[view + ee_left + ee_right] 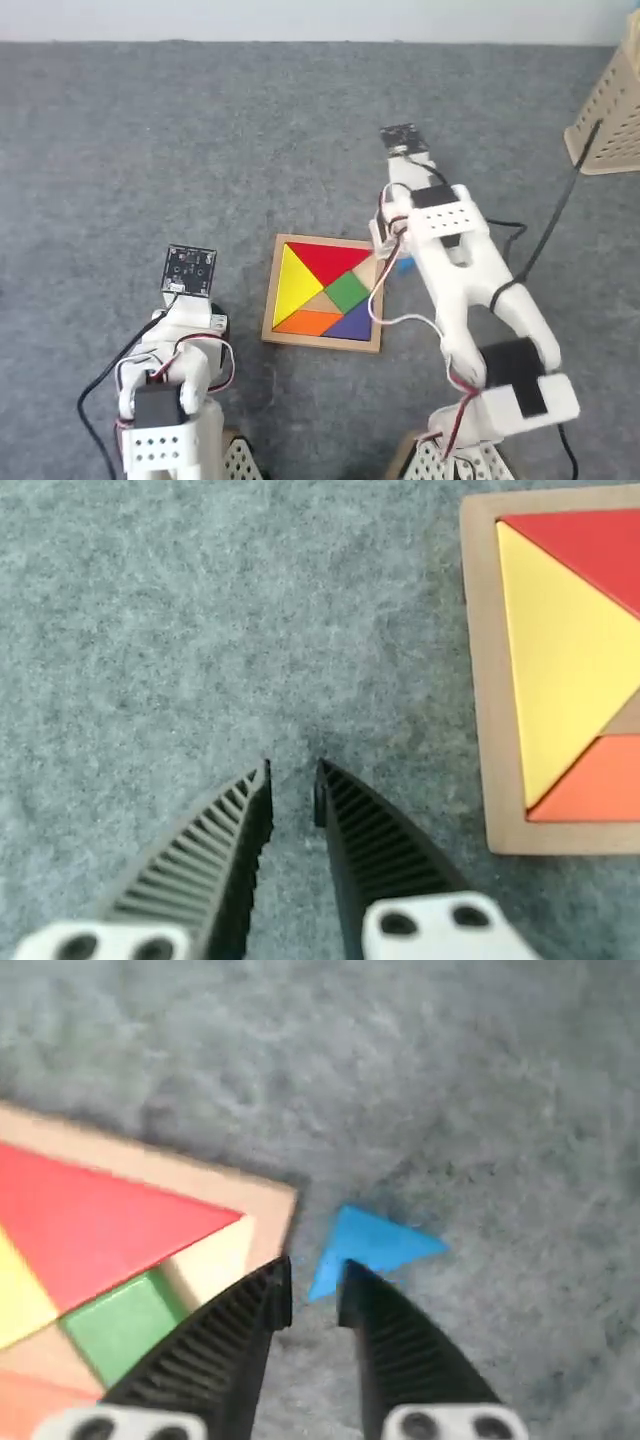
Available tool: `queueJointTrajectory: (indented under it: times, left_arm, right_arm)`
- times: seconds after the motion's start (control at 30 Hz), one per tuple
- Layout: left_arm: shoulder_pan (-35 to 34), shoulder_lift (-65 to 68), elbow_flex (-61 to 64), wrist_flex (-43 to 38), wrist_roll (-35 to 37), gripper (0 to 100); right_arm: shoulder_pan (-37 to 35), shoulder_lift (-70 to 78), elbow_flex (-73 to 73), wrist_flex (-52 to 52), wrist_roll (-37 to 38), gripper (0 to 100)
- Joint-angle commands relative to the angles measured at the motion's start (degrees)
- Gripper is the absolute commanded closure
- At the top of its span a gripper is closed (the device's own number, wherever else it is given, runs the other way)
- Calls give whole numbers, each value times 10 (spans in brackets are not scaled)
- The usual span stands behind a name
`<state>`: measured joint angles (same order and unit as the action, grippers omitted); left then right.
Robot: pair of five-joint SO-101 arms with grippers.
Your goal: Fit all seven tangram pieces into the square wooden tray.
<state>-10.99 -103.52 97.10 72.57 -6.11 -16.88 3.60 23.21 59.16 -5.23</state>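
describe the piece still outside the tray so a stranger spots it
Find the square wooden tray on the grey carpet. Just outside its far right corner, by the right gripper, lies a small triangle. It alone is blue and sits outside the tray.

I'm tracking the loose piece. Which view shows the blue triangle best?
Right wrist view: the blue triangle lies plainly on the carpet beside the tray. In the high view the arm covers most of it.
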Motion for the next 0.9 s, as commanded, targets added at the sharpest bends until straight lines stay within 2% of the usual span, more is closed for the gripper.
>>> queueJointTrajectory:
  times: [0.0,0.13,0.33,0.57,0.87]
  left_arm:
    - [1,-12,-5,0,4,929]
    - [1,-12,-5,0,4,929]
    - [1,-12,-5,0,4,929]
    - [1,-12,-5,0,4,929]
    - [1,-12,-5,0,4,929]
  right_arm:
    - [29,21,-58,15,-67,805]
    - [23,29,-113,64,-107,793]
    - [-3,51,-134,59,-119,793]
    - [-2,114,-171,69,-238,790]
    - [-1,200,-239,101,-240,791]
